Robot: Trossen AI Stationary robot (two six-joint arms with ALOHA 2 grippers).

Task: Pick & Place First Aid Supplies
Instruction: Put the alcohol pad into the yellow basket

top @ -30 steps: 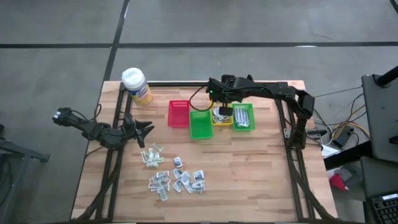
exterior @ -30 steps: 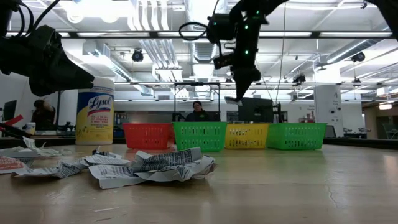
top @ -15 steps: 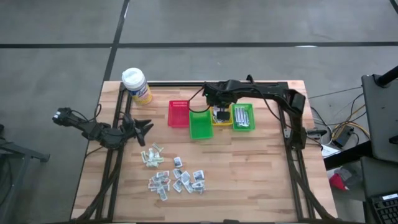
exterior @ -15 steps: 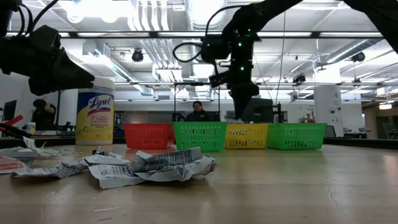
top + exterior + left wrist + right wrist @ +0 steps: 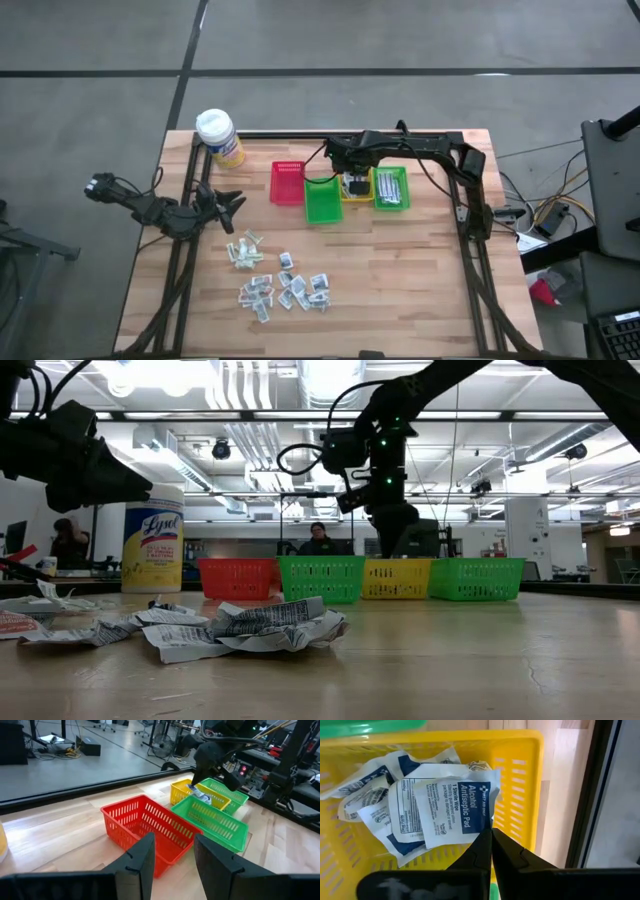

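Several first aid supplies (image 5: 280, 280) lie loose in a heap on the wooden table's near middle. At the far middle stand red (image 5: 287, 182), green (image 5: 322, 200), yellow (image 5: 355, 190) and green (image 5: 390, 188) bins. My right gripper (image 5: 491, 834) reaches down into the yellow bin (image 5: 520, 765), shut on a white and blue alcohol pad packet (image 5: 455, 810). More packets (image 5: 365, 795) lie in that bin. My left gripper (image 5: 172, 855) waits open at the table's left, level, nothing between its fingers. My right gripper pinches the alcohol pad packet by its edge next to the blue panel (image 5: 487, 822), between the two fingertips. The fingers come from above, pointing steeply down. The packet spreads flat over the other packets in the yellow bin; whether it rests on them I cannot tell.
A yellow wipes bottle with a white cap (image 5: 219, 137) stands at the far left corner. The right green bin holds long pale packets (image 5: 391, 186). Black frame rails (image 5: 470, 250) run along the table's sides. Bare wood (image 5: 400, 270) lies at the near right.
My right gripper has sunk toward the yellow bin with the packet, staying shut, and has drifted slightly toward the table's left. The packet has gone down with it to the bin's rim.
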